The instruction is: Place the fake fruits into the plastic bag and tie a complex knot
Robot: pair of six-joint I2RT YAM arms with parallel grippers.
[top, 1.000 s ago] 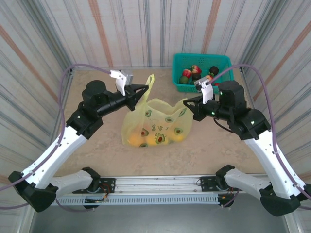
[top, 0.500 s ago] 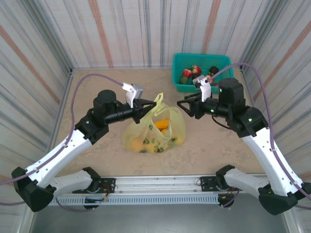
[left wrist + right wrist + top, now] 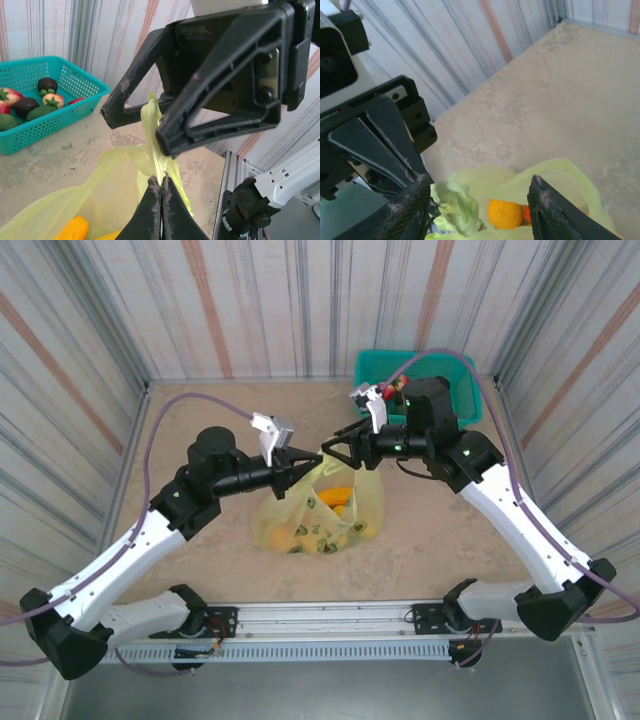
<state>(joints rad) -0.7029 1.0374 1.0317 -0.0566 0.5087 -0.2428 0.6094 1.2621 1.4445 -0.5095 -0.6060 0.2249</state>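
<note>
The right end effector (image 3: 333, 445) has let go and come across, open, around the handle (image 3: 152, 130) that the left end effector (image 3: 314, 460) pinches tight. The plastic bag (image 3: 318, 515) sits on the desk (image 3: 450, 530) with fake fruits (image 3: 338, 497) inside, so tying can start.

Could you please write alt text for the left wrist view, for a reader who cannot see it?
The left gripper, shut, pinches a twisted handle of the yellow-green plastic bag, while the open right gripper straddles that strip just above. An orange fake fruit lies inside the bag, and a teal basket of more fruits stands behind on the left.
</note>
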